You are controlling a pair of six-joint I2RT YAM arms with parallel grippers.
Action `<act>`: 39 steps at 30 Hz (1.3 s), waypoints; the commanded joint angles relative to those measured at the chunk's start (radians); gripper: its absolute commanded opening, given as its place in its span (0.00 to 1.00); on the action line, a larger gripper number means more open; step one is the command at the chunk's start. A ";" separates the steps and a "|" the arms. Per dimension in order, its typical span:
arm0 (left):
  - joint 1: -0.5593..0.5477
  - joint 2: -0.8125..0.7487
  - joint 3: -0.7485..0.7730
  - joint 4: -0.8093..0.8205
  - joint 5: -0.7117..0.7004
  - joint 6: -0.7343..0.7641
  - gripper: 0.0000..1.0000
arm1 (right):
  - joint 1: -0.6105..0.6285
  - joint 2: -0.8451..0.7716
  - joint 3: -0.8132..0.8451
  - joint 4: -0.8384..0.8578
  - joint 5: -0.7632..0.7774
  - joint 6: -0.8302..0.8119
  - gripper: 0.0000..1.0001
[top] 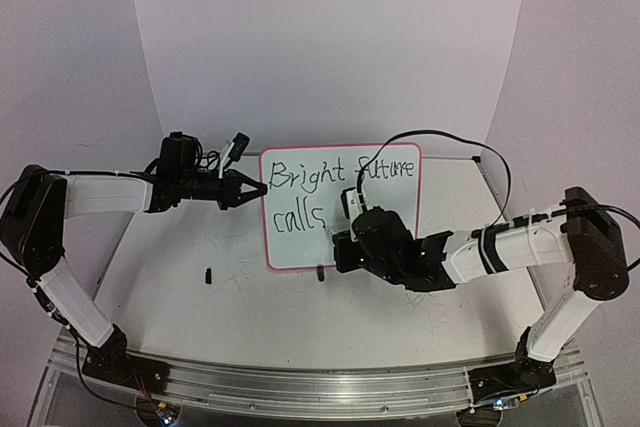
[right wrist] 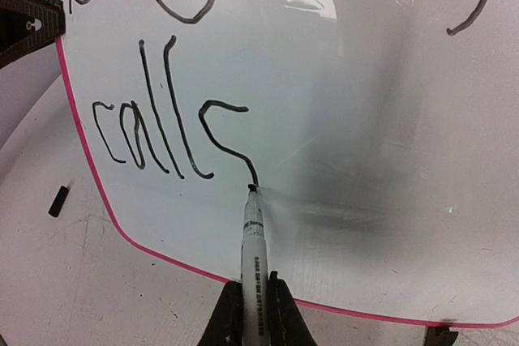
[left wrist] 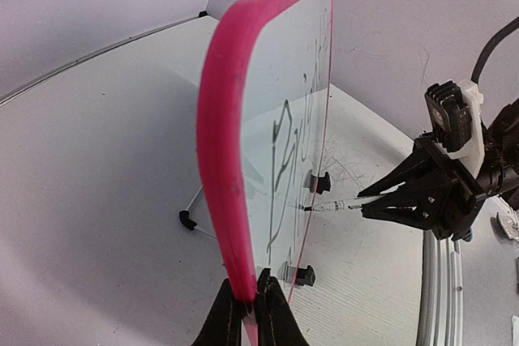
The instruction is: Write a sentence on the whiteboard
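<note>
The whiteboard [top: 385, 222] stands upright on the table, pink-framed, with the sentence [top: 340, 175] reading "Bright future" on top and "calls" [right wrist: 154, 131] below. My left gripper [top: 258, 188] is shut on the board's left pink edge [left wrist: 231, 160], its jaws pinching the frame in its upper half. My right gripper [right wrist: 251, 297] is shut on a white marker [right wrist: 253, 237]. The marker's black tip touches the board at the lower end of the unfinished "s" stroke. In the left wrist view the right gripper [left wrist: 373, 205] points the marker [left wrist: 332, 207] at the board face.
A small black piece [top: 208, 275] lies on the table to the left of the board, also seen as a black piece [right wrist: 58, 200] in the right wrist view. A black clip foot [top: 320, 272] holds the board's bottom edge. A cable [top: 470, 152] loops over the right arm.
</note>
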 commanded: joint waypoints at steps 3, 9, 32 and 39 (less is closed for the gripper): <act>0.004 -0.052 0.023 0.061 -0.034 0.058 0.00 | 0.005 0.046 0.072 0.014 -0.006 -0.015 0.00; 0.005 -0.053 0.023 0.061 -0.035 0.059 0.00 | 0.005 0.060 0.104 0.016 0.005 -0.033 0.00; 0.005 -0.052 0.019 0.059 -0.044 0.062 0.00 | 0.013 -0.074 -0.009 0.001 0.041 -0.005 0.00; 0.004 -0.051 0.021 0.059 -0.043 0.062 0.00 | 0.014 -0.053 0.001 -0.009 0.040 0.001 0.00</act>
